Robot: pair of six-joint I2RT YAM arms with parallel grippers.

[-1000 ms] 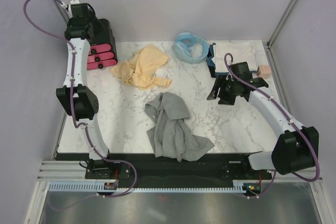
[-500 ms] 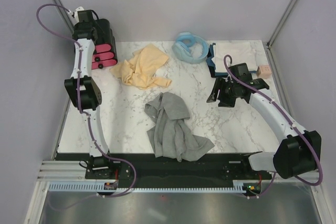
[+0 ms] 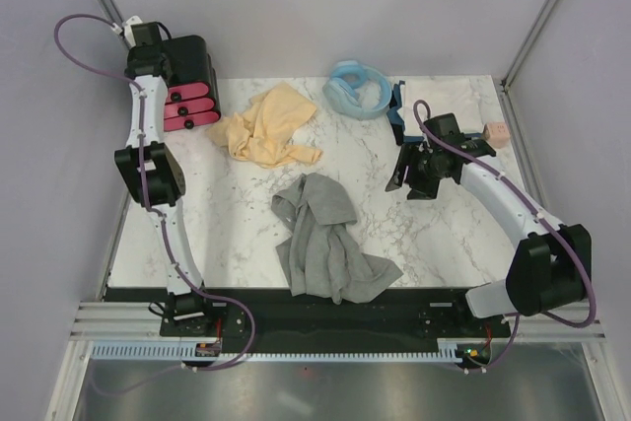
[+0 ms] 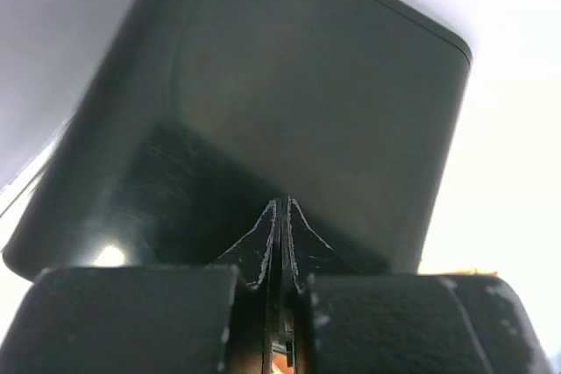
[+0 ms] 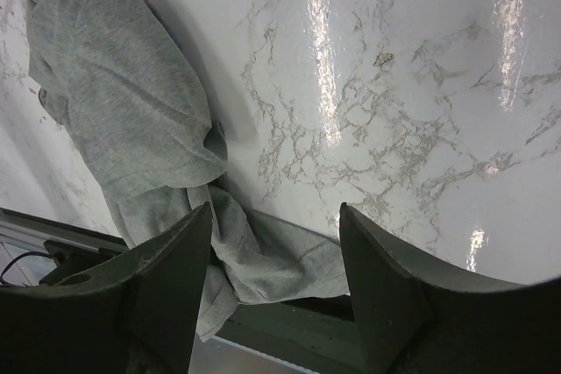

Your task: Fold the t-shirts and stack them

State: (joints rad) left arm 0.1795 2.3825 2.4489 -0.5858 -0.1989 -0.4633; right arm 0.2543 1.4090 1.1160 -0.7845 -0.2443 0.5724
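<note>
A heather-grey t-shirt (image 3: 325, 239) lies crumpled at the table's middle front; the right wrist view shows the grey t-shirt (image 5: 123, 111) too. A tan-yellow t-shirt (image 3: 268, 127) lies bunched further back. At the back right a whitish t-shirt (image 3: 449, 98) rests on dark navy cloth (image 3: 396, 117). My left gripper (image 3: 150, 41) hangs over the black box at the back left, and its jaws (image 4: 282, 209) are shut with nothing between them. My right gripper (image 3: 399, 176) hovers open over bare marble right of the grey shirt, its fingers (image 5: 377, 295) wide apart and empty.
The black box with pink drawers (image 3: 187, 86) stands at the back left corner, and its dark top (image 4: 289, 94) fills the left wrist view. A light-blue coiled hose (image 3: 357, 88) lies at the back middle. A small pink block (image 3: 496, 133) sits at the right edge.
My left gripper has gone from open to shut while its arm shifted about over the black box. The right arm has edged slightly back and left, still open.
</note>
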